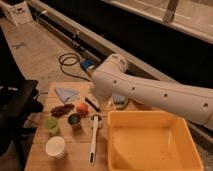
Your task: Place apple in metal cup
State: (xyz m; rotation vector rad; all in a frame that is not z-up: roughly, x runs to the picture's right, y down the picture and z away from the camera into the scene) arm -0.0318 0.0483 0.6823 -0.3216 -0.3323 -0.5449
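Probably firm, light and slick, the apple (81, 108) suits pinching across its middle; whether the gripper (96, 96) just beside it is wide or narrow cannot be told.

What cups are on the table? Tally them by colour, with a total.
light green cup: 1
grey metal cup: 1
white cup: 1
Total: 3
The gripper is hidden behind the arm over the table.

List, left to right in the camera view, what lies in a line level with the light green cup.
In order: light green plastic cup → short dark grey metal cup → long white-handled utensil → big yellow plastic tub. The gripper is hidden behind the white robot arm over the far side of the wooden table.
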